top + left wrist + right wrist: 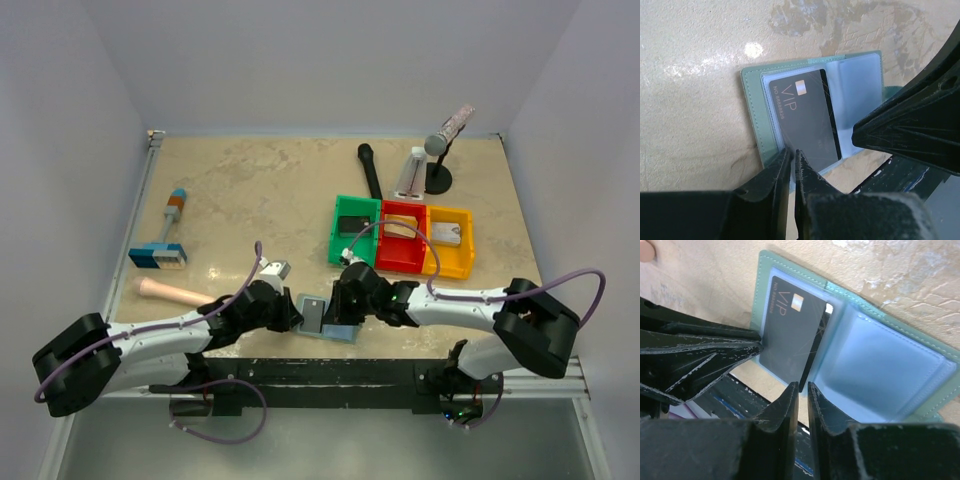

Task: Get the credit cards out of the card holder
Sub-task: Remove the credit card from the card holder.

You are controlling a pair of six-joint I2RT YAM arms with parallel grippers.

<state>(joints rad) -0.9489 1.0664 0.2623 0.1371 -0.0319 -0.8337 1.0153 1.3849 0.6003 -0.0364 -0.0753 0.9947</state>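
Observation:
The grey-blue card holder [338,330] lies open at the table's near edge, between my two grippers. In the left wrist view, a dark card marked VIP [805,120] lies in the holder's [752,100] left panel, partly out of its clear sleeve. My left gripper [791,155] is shut at the holder's left edge beside the card. In the right wrist view, my right gripper [803,386] is closed to a thin gap on the near corner of the dark card [790,335]. The holder's right panel [890,370] shows no card.
A green bin [338,235], a red bin [385,245] and a yellow bin [466,245] stand in a row behind the holder, each with a flat card-like piece inside. A blue-and-orange block tool [160,248], a pale handle [170,292], a black microphone [371,170] and a small stand [438,165] lie around.

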